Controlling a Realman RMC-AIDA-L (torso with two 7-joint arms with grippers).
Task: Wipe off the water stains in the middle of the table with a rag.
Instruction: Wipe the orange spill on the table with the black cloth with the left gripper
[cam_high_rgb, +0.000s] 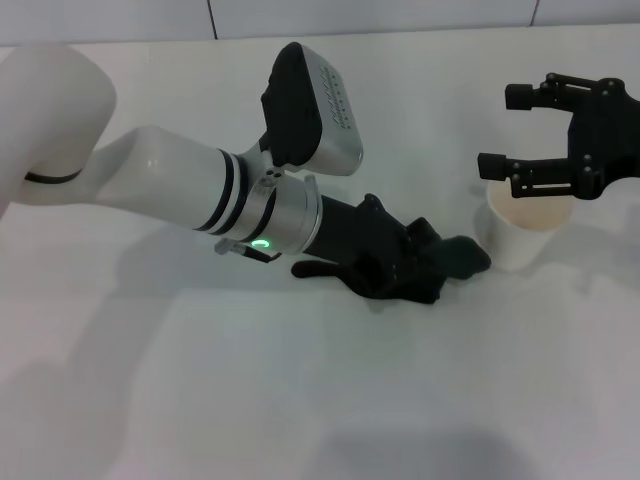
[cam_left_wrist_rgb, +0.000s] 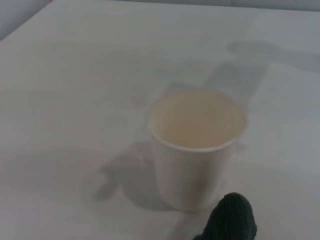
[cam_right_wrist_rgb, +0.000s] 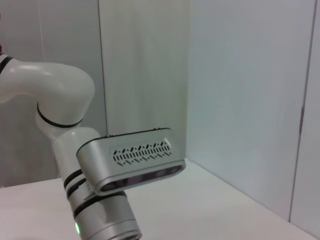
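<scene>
My left gripper lies low on the table near the middle, shut on the rag. The rag is a dark cloth bunched under and ahead of the fingers. Its front tip almost touches a white cup. In the left wrist view the rag's tip pokes in just before the cup. The water stains are hidden; no blotch shows on the bare table. My right gripper hangs open above the far-right side of the cup, holding nothing.
The cup stands upright at the right, close beside the rag. A wall rises behind the table's far edge. The left arm's wrist camera housing fills the middle of the right wrist view.
</scene>
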